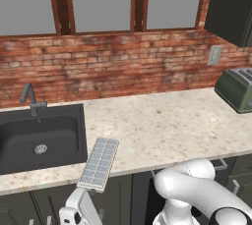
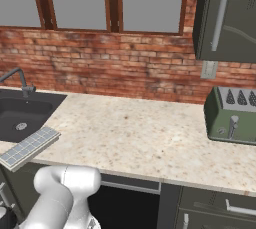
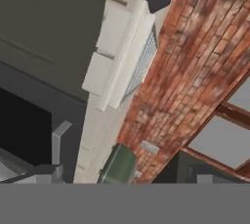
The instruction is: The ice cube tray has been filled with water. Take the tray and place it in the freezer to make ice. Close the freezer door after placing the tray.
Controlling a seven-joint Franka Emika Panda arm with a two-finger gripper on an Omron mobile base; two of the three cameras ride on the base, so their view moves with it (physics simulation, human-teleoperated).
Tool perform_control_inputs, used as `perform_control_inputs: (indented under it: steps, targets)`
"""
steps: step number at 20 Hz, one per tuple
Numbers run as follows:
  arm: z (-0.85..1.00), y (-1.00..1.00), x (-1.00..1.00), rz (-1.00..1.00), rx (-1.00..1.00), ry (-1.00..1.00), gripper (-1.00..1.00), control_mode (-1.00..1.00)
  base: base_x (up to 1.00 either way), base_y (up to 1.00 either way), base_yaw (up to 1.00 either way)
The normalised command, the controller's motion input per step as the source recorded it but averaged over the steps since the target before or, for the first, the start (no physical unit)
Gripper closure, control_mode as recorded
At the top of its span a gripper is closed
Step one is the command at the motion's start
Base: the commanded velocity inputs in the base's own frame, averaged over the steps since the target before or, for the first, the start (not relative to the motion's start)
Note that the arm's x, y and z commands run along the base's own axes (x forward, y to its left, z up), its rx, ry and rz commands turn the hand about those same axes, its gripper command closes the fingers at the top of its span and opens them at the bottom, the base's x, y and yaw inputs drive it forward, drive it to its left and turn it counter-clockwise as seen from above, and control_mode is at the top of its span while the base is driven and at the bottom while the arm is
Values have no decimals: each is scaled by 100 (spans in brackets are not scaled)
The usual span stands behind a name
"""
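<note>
No lettering or brand mark can be read anywhere in the kitchen. At the left, a dark sink (image 1: 29, 143) with a grey faucet (image 1: 30, 98) is set into the speckled stone counter (image 1: 167, 126). Just right of the sink, the ice cube tray (image 1: 99, 163) lies flat at the counter's front edge, its near end jutting slightly past that edge; in the right base view the ice cube tray (image 2: 29, 147) sits at the counter's front left corner of the picture, overhanging the dark cabinet below. The white arm (image 1: 197, 192) is folded low in front of the cabinets, its elbow below counter height and its forward link reaching left under the tray's near end. The hand camera, rolled sideways, looks along the counter front, with the brick wall beyond the tray. Whether the fingers are apart or together cannot be told. A broad bare stretch of counter runs rightward from the tray to the dark green toaster (image 2: 231, 115) near the right end, beneath a wall outlet (image 2: 209, 69) and a dark upper cabinet (image 2: 227, 15).
</note>
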Motion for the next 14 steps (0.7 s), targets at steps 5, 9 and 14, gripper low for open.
perform_control_inputs:
  steps: [5, 9, 14]
  targets:
    - [-2, 6, 5, 0, -13, -8, -100, -100, 0, 0, 0]
    - [-3, 0, 2, 0, -7, -9, -100, -100, 0, 0, 0]
    - [-18, 0, 0, 0, 0, -20, -100, -100, 0, 0, 0]
